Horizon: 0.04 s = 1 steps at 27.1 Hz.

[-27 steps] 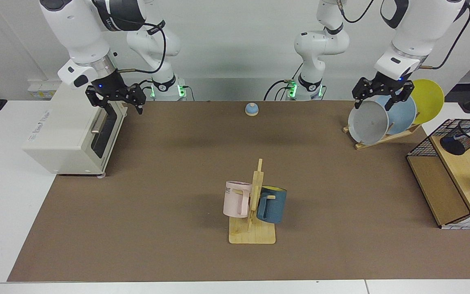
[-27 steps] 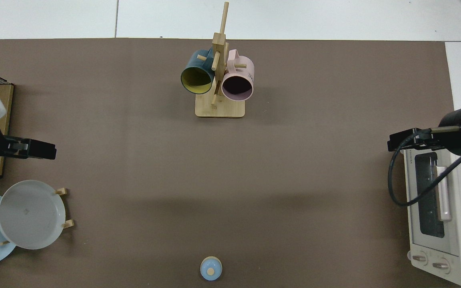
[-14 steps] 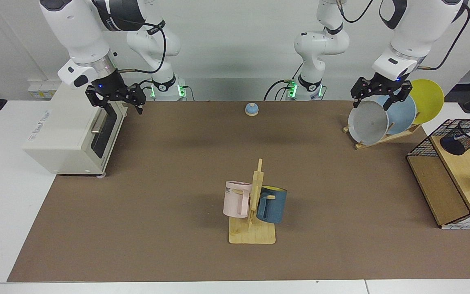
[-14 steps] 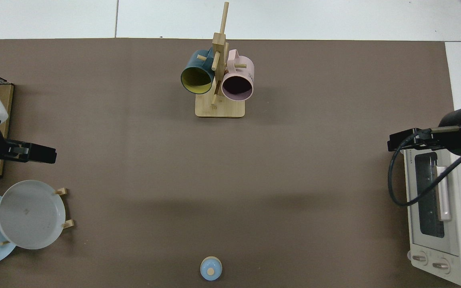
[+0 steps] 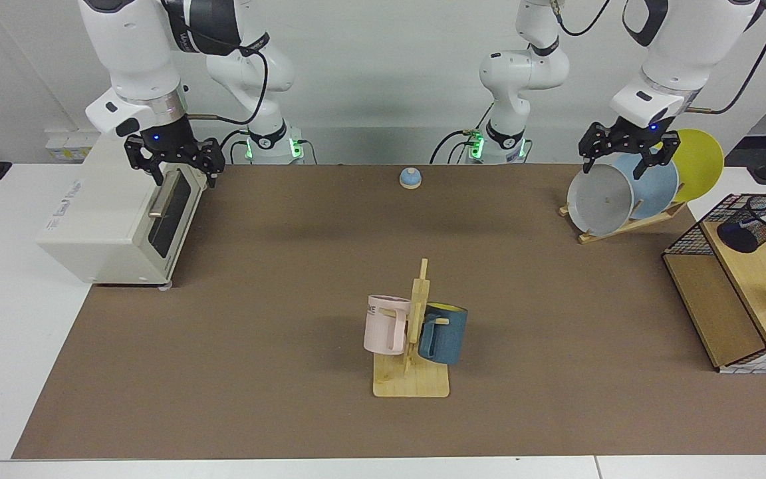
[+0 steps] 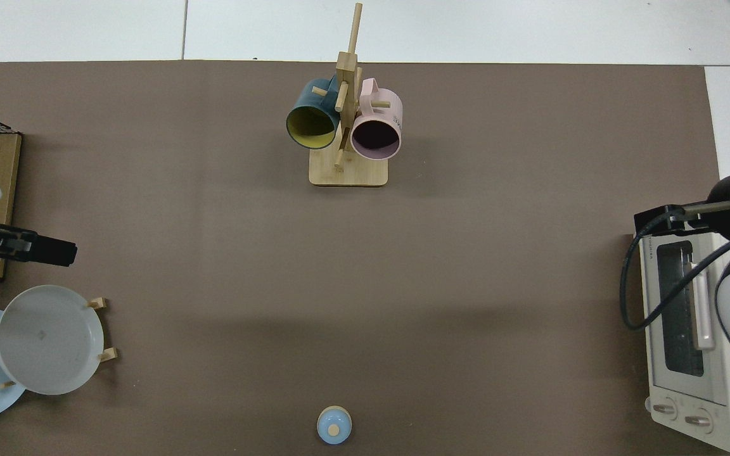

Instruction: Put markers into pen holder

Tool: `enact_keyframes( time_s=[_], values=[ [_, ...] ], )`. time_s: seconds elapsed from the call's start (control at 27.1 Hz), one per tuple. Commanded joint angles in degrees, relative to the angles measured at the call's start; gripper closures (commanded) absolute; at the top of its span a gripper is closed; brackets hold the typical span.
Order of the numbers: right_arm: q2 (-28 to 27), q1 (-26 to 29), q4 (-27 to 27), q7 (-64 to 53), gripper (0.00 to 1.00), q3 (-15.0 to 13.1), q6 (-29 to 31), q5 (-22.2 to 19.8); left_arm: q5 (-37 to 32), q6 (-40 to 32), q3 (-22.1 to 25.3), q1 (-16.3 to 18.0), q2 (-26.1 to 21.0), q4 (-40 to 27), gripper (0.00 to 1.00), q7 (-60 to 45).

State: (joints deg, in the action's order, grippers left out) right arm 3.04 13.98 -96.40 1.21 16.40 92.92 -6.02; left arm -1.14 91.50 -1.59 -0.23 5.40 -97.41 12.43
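Both arms wore glossy white shells with rounded joints, broken by black bands at the upper links. The right gripper (image 5: 173,167) and the left gripper (image 5: 629,153) were matte black, angular, each carrying two short black fingers, with a small blue light glowing on the wrist block above. A silver ring sat between each white forearm and its black wrist. Black cables looped loosely along the upper links. Each base bore a black collar with green lights.
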Motion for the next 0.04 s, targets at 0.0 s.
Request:
enact_keyframes(
  time_s=[0.0],
  values=[
    [1.09, 0.61, -0.98, -1.03, 0.0, 0.21, 0.68, 0.3, -0.97, -0.09, 0.01, 0.23, 1.55, -1.65, 0.0, 0.58]
  ],
)
